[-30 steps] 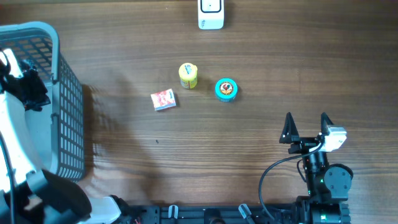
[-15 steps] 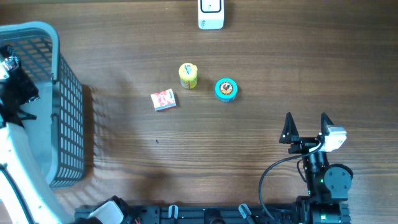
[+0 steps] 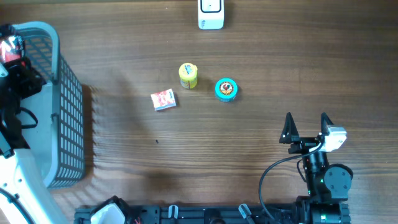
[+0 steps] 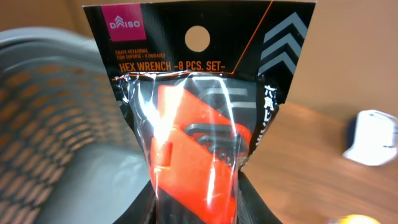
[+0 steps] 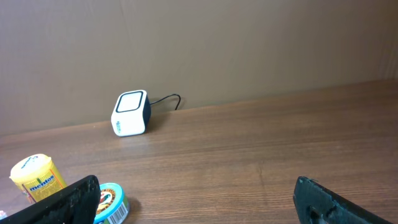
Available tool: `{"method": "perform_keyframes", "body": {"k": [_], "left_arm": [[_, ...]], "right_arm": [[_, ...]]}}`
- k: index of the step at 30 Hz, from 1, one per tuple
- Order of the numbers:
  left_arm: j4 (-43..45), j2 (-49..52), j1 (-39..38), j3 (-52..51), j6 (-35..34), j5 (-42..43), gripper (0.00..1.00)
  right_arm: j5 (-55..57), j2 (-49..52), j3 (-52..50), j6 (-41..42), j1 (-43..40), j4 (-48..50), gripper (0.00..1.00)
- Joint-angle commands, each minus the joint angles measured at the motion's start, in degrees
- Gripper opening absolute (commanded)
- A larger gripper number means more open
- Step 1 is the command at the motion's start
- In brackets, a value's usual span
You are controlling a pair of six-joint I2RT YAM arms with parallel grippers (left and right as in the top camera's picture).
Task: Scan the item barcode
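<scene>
Wrench pack [image 4: 198, 124] stood upright, clamped in left gripper [image 4: 199, 208] above basket [image 3: 68, 106]; scanner [image 3: 211, 14] lay toward twelve o'clock overhead; right gripper [image 3: 306, 126] gaped empty.

Mock shop checkout: barcode scanner [image 3: 211, 14] and shopping basket [image 3: 69, 112] on wooden table [image 3: 249, 143].

The hex wrench packet [image 4: 193, 124] is black with white lettering and an orange insert. At left, the basket [image 3: 62, 106] is grey mesh. The scanner [image 3: 211, 14] is white, the tub [image 3: 188, 75] yellow, the tin [image 3: 226, 89] teal.
</scene>
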Motion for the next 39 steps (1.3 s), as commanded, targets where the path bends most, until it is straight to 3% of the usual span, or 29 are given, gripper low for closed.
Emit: {"method": "perform_keyframes", "body": {"k": [1,10,21,31,39], "left_arm": [[2.14,-1.66,-0.15,-0.02,-1.77,14.23,0.18],[8.46,-1.75,-0.28,-0.02,-8.74,34.25,0.17],[9.03,3.45,-10.73,-0.04,-10.29,32.98,0.18],[9.01,20.57,-24.83,-0.04,-10.29,29.57,0.15],[8.55,32.06,-30.03,-0.04,-10.32,23.78,0.16]], "right_arm": [[0.39,-0.28,-0.07,0.48,0.24,0.11,1.0],[0.39,-0.31,-0.07,0.48,0.24,0.13,1.0],[0.39,-0.31,-0.07,0.48,0.24,0.11,1.0],[0.39,-0.31,-0.07,0.46,0.24,0.11,1.0],[0.39,-0.31,-0.07,0.46,0.24,0.11,1.0]]}}
